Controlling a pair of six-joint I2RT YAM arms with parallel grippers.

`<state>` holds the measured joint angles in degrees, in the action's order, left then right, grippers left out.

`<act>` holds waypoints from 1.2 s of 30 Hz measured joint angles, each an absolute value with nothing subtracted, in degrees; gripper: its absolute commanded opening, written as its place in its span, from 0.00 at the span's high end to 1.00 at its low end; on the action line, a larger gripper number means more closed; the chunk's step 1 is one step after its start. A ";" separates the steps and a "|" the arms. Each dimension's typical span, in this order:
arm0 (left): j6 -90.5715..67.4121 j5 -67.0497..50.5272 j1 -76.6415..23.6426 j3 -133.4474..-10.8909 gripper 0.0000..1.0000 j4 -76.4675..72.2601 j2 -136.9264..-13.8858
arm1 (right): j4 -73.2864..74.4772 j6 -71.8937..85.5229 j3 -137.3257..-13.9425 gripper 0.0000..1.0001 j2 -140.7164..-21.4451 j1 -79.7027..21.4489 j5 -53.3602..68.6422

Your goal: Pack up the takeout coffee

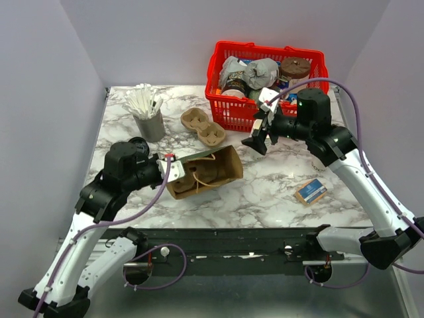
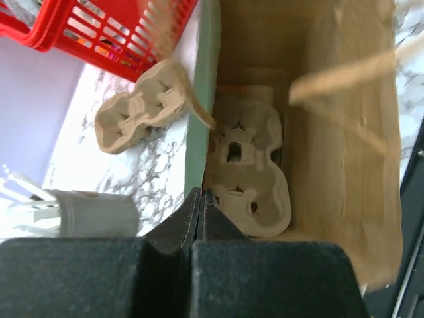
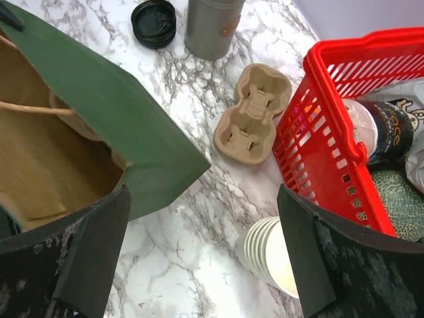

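Observation:
A brown paper bag [image 1: 207,173] with a green outside stands upright mid-table, mouth up. My left gripper [image 1: 171,169] is shut on the bag's rim [image 2: 202,126], whose edge runs down between its closed jaws [image 2: 201,193]. One pulp cup carrier [image 2: 250,173] lies inside the bag. A second carrier [image 1: 203,127] sits on the table behind it. My right gripper [image 1: 260,136] hovers open in front of the basket. A stack of white paper cups [image 3: 270,255] stands upright below, near its right finger [image 3: 311,258].
A red basket [image 1: 265,83] of cups and wrapped items stands at the back right. A grey cup of white sticks [image 1: 149,118] stands at the back left, with black lids [image 3: 154,22] beside it. A small box [image 1: 311,191] lies at the front right.

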<state>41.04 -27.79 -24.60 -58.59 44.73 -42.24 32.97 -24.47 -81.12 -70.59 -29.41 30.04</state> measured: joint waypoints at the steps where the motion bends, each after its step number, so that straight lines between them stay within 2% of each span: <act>1: 41.47 -27.27 -24.82 -57.45 1.00 44.25 -40.93 | 32.99 -24.47 -81.01 0.00 -70.59 -29.41 30.04; 7: 42.11 -25.21 -25.54 -55.00 1.00 43.13 -34.09 | 33.63 -26.68 -80.86 0.02 -70.19 -29.26 34.15; 15: 38.41 -25.17 -25.63 -56.51 1.00 42.00 -35.55 | 39.79 -34.65 -80.93 0.02 -69.52 -29.30 44.69; 16: 37.93 -25.15 -25.63 -56.71 0.95 41.45 -35.81 | 40.14 -35.14 -80.95 0.01 -69.52 -29.30 45.12; 19: 37.21 -25.10 -25.63 -57.52 0.54 41.28 -36.56 | 40.66 -35.86 -81.12 0.01 -69.52 -29.47 46.24; 21: 35.75 -24.80 -25.63 -58.74 0.41 40.97 -37.87 | 40.91 -36.05 -81.49 0.00 -69.54 -29.58 46.74; 22: 34.37 -24.49 -25.63 -59.40 0.30 40.75 -38.57 | 40.95 -36.07 -81.65 0.00 -69.54 -29.65 47.00; 25: 29.02 -23.59 -25.58 -62.48 0.10 39.18 -41.80 | 40.97 -35.44 -82.41 0.00 -69.82 -29.67 47.24; 28: 23.57 -22.85 -25.19 -67.48 0.05 37.78 -45.15 | 40.84 -34.06 -83.26 0.00 -70.57 -29.67 47.40; 32: 19.09 -20.05 -24.12 -77.17 0.05 38.17 -50.33 | 40.93 -33.08 -83.46 0.00 -71.37 -29.67 48.23; 36: 16.99 -19.38 -21.34 -78.94 0.06 40.45 -51.20 | 42.48 -37.19 -83.46 0.01 -71.35 -30.44 49.54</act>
<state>16.99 -19.38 -21.34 -78.94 40.45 -51.20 42.48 -37.19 -83.46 -71.35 -30.44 49.54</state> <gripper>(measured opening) 0.949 0.997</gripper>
